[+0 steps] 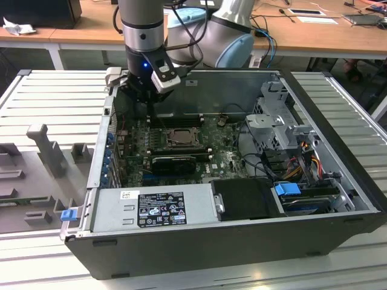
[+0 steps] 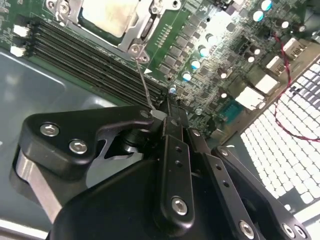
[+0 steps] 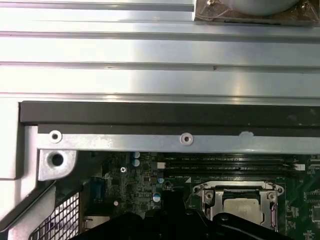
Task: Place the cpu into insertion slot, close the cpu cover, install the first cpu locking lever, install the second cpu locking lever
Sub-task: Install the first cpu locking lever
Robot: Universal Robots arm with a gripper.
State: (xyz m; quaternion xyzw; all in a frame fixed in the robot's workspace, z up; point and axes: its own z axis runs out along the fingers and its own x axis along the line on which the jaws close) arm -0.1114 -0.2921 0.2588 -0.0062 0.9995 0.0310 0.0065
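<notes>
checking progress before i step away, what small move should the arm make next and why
Probably press the locking lever down toward the board: the cpu already lies under the closed cpu cover, and the gripper is at the lever's free tip, which stands off the board.

cpu [image 3: 243,207] seated in insertion slot [image 3: 206,196], cpu cover [image 3: 239,186] shut, mem slots [image 3: 225,162] beside

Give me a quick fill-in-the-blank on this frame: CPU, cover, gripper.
1. The cpu lies in the insertion slot with its ____ metal top showing.
2. The cpu cover is ____ over the chip.
3. The gripper is nearest a thin ____ lever beside the socket.

Missing words: silvery-beige; closed; wire
</notes>
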